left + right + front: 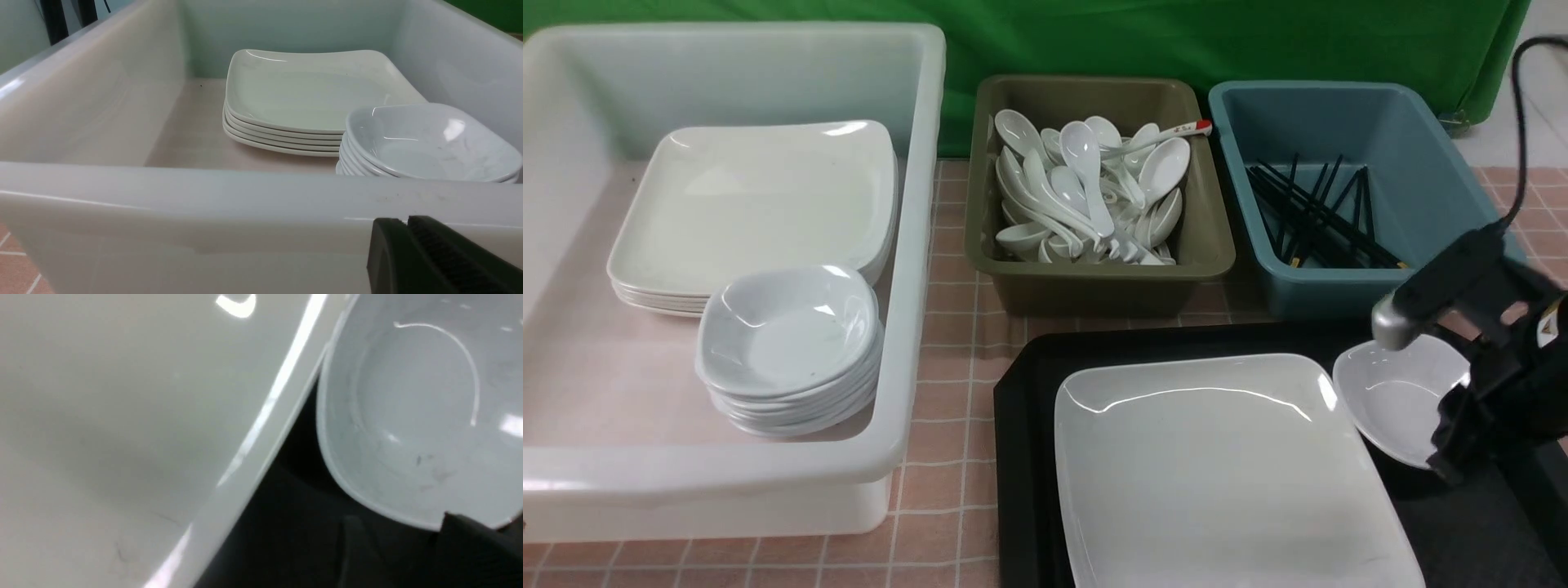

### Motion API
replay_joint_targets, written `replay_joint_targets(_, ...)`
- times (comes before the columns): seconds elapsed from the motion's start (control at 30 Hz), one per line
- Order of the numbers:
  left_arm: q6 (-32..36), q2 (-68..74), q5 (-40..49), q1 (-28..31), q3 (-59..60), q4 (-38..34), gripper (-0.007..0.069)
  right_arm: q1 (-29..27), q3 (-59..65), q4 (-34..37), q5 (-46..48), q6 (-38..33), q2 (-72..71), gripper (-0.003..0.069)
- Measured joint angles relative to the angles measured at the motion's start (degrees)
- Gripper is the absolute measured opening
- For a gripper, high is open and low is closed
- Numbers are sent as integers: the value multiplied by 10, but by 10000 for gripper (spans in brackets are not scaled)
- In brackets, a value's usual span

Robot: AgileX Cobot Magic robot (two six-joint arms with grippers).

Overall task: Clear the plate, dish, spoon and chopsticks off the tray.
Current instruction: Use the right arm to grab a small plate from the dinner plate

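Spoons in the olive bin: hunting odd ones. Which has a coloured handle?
The spoon pointing at the bin's far right corner: red handle tip, the others plain white.

No text, brand or number can be read anywhere. A red mark on one spoon handle [1191,128], at one o'clock in the olive bin [1094,279], is too small to read.

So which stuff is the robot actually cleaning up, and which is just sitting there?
Job: plate, dish, tray.
Just sitting: stacked plates, stacked bowls, spoons in the olive bin, chopsticks in the blue bin.
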Motion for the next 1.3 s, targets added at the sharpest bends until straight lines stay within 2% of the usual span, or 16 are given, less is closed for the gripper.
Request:
replay_joint_targets(0.03,0,0,0,0,0,0,71,0,1,0,-5,-3,2,382)
replay_joint_targets(0.1,0,0,0,0,0,0,73,0,4,-1,-29,-37,29,445)
replay_joint_targets(0.17,0,0,0,0,0,0,75,0,5,-8,-49,-50,49,459)
replay_joint_targets(0.4,0,0,0,0,0,0,85,0,6,-90,-81,-60,110,465)
replay_joint_targets(0.6,0,0,0,0,0,0,91,-1,6,-104,-102,-60,132,460)
replay_joint_targets(0.67,0,0,0,0,0,0,91,-1,6,-104,-102,-60,134,442)
replay_joint_targets(0.8,0,0,0,0,0,0,98,2,4,-107,-117,-65,131,248)
replay_joint_targets(0.93,0,0,0,0,0,0,104,2,1,-118,-109,-56,114,147)
replay_joint_targets(1.07,0,0,0,0,0,0,109,2,1,-107,-80,-32,76,85)
replay_joint_targets(1.3,0,0,0,0,0,0,116,30,7,-49,-3,-17,-30,79)
